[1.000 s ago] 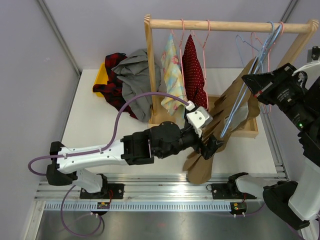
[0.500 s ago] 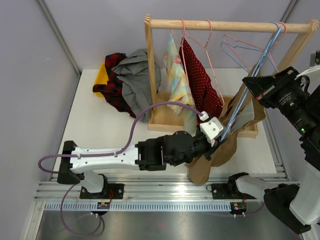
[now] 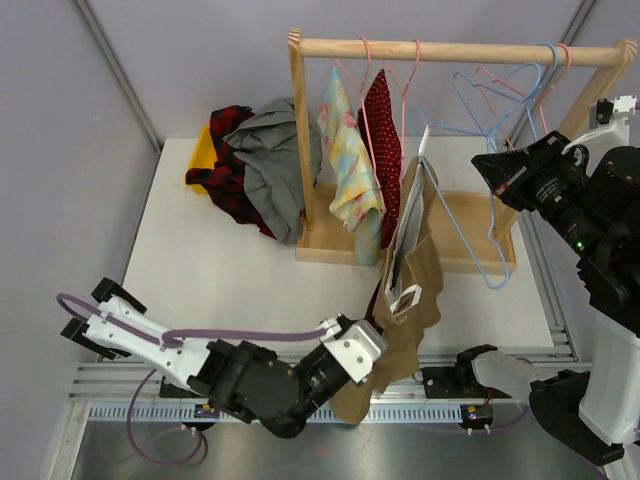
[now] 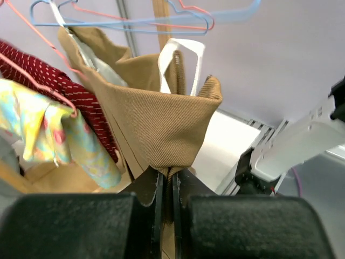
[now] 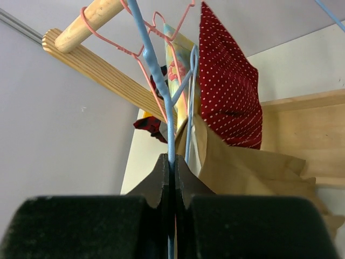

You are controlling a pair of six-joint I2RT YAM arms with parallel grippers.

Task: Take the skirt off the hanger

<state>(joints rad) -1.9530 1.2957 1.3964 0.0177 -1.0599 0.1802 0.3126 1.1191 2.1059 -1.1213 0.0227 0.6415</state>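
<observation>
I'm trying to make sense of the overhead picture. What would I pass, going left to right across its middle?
Heap of clothes → floral cloth → red dotted cloth → tan skirt → right gripper, shut on the blue hanger.

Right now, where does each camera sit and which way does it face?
Top external: above and behind the arms, looking down on the table and rack; left arm and right arm show.
Left wrist: looks roughly level along its shut jaws at the skirt they pinch.
Right wrist: looks along its shut jaws up the hanger they clamp.
Shared: all three show the skirt and red dotted garment.
</observation>
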